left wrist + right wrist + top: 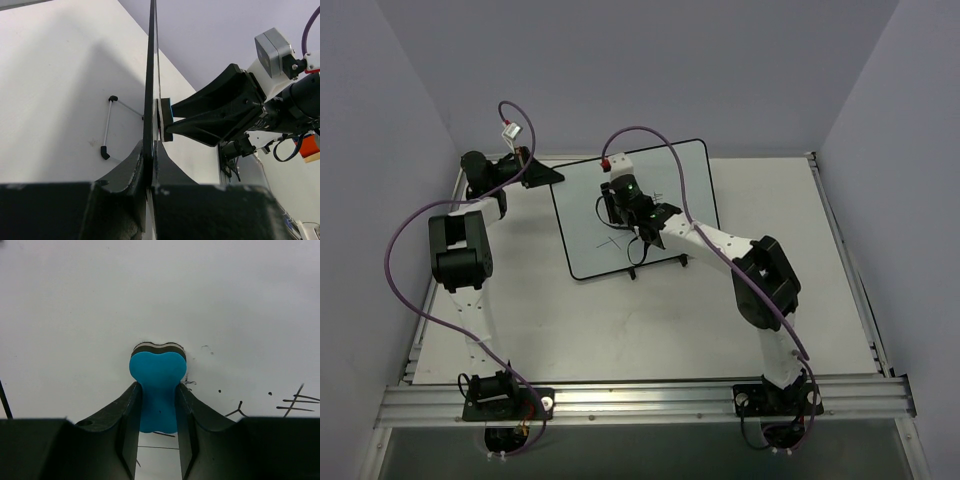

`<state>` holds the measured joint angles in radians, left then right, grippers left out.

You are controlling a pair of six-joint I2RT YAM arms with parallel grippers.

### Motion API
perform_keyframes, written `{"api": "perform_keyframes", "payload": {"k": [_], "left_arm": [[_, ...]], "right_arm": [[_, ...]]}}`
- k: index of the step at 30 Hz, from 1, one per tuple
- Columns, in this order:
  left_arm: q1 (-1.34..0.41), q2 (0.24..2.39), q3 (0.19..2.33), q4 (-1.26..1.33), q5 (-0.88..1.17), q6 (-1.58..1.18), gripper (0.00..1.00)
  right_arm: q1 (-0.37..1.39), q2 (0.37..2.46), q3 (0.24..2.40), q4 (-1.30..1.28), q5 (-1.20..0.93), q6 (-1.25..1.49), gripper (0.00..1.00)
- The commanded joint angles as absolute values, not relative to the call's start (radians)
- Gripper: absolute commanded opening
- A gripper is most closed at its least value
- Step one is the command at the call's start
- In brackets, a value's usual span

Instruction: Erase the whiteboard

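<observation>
The whiteboard [675, 175] stands tilted at the back middle of the table, black-framed, with black marks on its lower face. It shows edge-on in the left wrist view [149, 75] and fills the right wrist view [150, 290]. My left gripper [548, 176] is shut on the board's left edge [148, 160]. My right gripper [620, 205] is shut on the blue eraser [158, 385], whose felt side presses against the board. The eraser also shows in the left wrist view [165, 117]. Black marks [295, 402] lie to the eraser's right.
The board's wire foot [107, 127] rests on the white table [620, 320]. Purple cables [400, 250] loop over both arms. A metal rail [640, 400] runs along the near edge, and walls close in the left, back and right.
</observation>
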<state>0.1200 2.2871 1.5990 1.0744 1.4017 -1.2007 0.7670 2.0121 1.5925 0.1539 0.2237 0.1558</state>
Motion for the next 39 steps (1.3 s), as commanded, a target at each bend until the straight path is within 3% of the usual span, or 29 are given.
{"api": "perform_keyframes", "payload": {"k": [1,21,25,39], "left_arm": [[0.124,2.227,1.624,1.235,1.399,-1.124,0.02],[0.124,2.227,1.626,1.27,1.407,-1.15,0.02],[0.126,2.227,1.626,1.275,1.405,-1.155,0.02],[0.126,2.224,1.628,1.292,1.405,-1.167,0.02]], "right_arm": [[0.733,2.029,1.585,0.192,0.305,0.164,0.0],[0.489,1.942,1.493,0.17,0.318,0.225,0.0],[0.53,1.953,1.505,0.187,0.235,0.23,0.0],[0.805,1.976,1.447,0.327,0.282,0.261,0.0]]}}
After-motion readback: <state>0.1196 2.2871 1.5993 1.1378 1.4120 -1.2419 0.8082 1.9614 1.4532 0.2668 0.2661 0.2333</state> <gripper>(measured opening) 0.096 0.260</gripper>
